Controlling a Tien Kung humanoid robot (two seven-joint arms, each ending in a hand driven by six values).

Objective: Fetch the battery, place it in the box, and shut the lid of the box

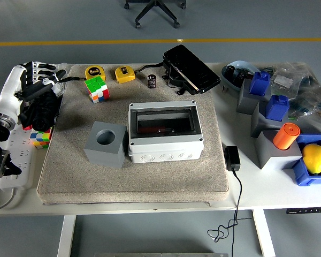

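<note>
I see the grey mat (134, 176) covering most of the white table (267, 187). At its middle sits the box (165, 132), light grey with a dark see-through lid lying flat on top. My left hand (38, 101) rests at the mat's left edge, black fingers curled loosely, holding nothing that I can make out. The battery (152, 81) is small, a dark upright cylinder with a pale band, standing near the mat's far edge, well apart from the box.
</note>
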